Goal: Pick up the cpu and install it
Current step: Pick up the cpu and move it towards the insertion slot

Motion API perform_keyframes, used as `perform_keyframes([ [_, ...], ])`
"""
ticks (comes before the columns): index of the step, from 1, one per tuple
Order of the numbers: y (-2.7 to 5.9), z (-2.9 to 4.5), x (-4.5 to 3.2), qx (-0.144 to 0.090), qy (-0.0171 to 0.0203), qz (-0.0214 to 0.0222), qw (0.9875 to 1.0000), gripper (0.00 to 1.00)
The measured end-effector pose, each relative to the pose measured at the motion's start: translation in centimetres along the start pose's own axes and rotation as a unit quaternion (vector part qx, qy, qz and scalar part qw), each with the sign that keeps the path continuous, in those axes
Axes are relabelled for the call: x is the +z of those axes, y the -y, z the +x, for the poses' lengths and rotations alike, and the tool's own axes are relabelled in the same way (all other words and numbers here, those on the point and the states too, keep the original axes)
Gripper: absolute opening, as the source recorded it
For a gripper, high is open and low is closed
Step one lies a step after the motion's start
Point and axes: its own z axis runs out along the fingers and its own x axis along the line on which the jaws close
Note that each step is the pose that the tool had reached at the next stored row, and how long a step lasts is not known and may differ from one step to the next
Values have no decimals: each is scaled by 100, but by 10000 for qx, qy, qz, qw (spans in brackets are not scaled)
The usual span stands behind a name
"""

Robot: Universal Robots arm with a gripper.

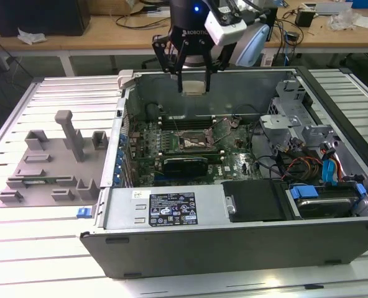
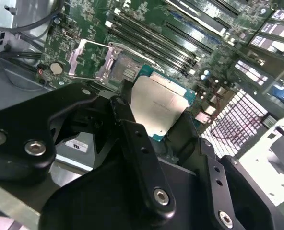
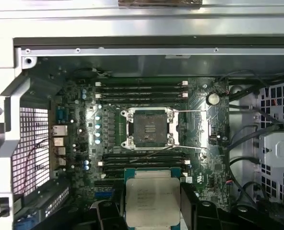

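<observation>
Black two-finger gripper [image 1: 194, 79] is clamped on the cpu [image 1: 194, 87], a small flat square chip with a silver metal lid and a thin green rim. Its black fingers [image 2: 127, 120] pinch two opposite edges.

The white slatted table [image 1: 35, 248] carries the open grey metal computer case [image 1: 171, 248]. The green motherboard [image 3: 204, 143] lies flat on the case floor. The dark square socket with a metal frame [image 3: 150, 128] sits near the board's middle. Its frame looks swung open in the second wrist view.

The cpu hangs over the open case, well above the board. In the first wrist view it is not over the socket, and a bank of black memory slots [image 3: 142, 160] lies between them.

Judgement on doing it well:
- Centre the chip over the socket before descending.
- Hold it level, edges parallel to the frame.
- Check the corner keying, which can't be read here.
- Lower it straight down with no sliding across the contacts.
- Release only once it is seated flat.
</observation>
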Motion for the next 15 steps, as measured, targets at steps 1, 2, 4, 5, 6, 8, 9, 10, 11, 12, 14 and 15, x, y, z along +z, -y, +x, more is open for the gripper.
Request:
perform_keyframes([
  [1, 0, -11, 28, 0, 0, -1, 10000, 55],
  [2, 0, -17, 44, 0, 0, -1, 10000, 55],
  [4, 0, -26, 110, 1, 0, -1, 10000, 55],
  [5, 0, -26, 131, 1, 0, -1, 10000, 55],
  [6, 0, -25, 150, 0, 0, 0, 10000, 55],
  [8, 0, -25, 193, -2, 0, -1, 10000, 55],
  [9, 0, -25, 218, -5, 0, -1, 10000, 55],
  [10, 0, -24, 236, -7, 0, -1, 10000, 55],
  [11, 0, -24, 261, -12, 0, 0, 10000, 55],
  [12, 0, -24, 281, -19, 0, -1, 10000, 55],
  [14, -5, -22, 322, -31, 1, -2, 10000, 55],
  [15, -11, -21, 364, -43, 0, -2, 10000, 55],
])
